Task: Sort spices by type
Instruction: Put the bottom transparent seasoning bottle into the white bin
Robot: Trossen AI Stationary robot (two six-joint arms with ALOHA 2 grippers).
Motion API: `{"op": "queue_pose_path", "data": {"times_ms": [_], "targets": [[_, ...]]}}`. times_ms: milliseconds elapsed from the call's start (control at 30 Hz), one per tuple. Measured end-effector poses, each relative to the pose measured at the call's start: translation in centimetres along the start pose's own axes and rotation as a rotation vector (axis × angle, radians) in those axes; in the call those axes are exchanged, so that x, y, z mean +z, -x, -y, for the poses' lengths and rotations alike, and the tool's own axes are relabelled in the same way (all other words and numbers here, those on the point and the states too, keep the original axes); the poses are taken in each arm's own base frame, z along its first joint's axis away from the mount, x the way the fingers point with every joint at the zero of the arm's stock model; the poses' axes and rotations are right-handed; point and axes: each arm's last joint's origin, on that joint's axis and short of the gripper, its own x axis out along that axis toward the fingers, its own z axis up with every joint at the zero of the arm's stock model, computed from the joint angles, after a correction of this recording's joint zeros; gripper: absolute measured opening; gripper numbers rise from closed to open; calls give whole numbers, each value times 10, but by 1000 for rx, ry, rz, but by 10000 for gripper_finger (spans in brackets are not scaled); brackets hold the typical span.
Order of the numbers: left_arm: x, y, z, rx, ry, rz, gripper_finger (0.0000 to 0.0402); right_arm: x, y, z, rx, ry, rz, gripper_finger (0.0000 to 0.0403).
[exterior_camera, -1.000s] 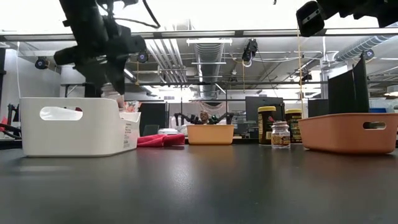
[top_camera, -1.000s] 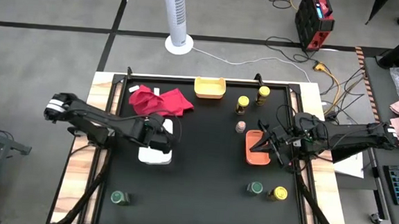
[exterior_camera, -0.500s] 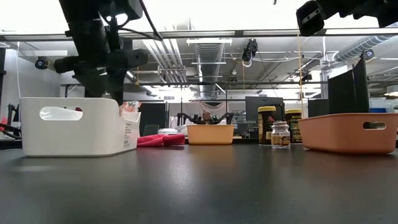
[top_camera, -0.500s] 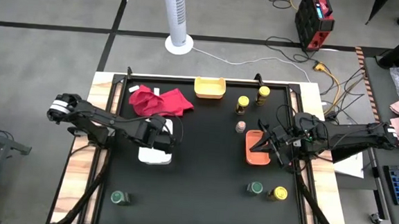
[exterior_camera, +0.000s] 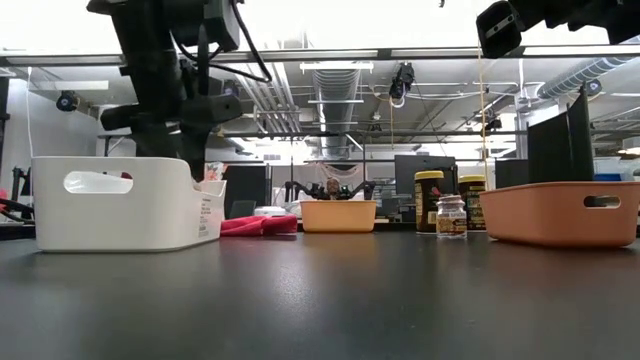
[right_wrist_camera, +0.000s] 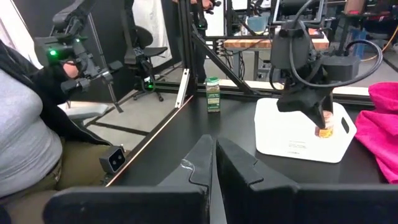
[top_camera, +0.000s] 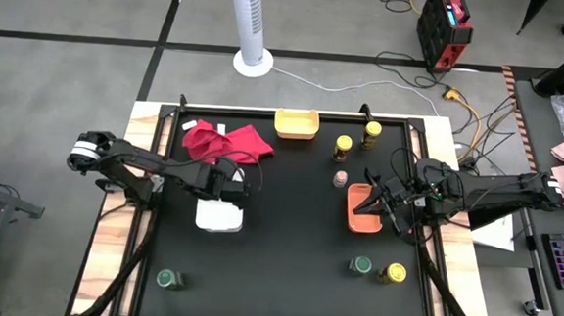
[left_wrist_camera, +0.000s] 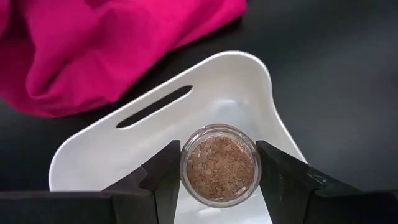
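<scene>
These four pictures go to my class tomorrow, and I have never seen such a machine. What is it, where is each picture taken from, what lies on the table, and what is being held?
It is a robot with two dark arms at a black table, sorting spice jars. One picture looks straight down, one looks level across the table, and two come from cameras on the wrists. The left hand holds a pinkish-brown jar over the white tray, beside a red cloth. The right hand waits, shut, at the orange tray. A yellow tray and more jars stand around, among them a green-lidded jar.

Bright, even overhead light; ceiling glare (exterior_camera: 330, 25) washes the low view, whose near tabletop (exterior_camera: 320, 310) blurs.
</scene>
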Motion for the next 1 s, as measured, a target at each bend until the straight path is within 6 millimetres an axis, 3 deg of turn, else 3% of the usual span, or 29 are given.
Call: {"op": "queue_pose_path", "data": {"times_ms": [300,1000], "targets": [[-4,-14,-3,-35,-10,-54,165,0,0,0,0,6,0,13],[-2,-16,-4,-42,-47,-61,165,0,0,0,0,8,0,13]]}}
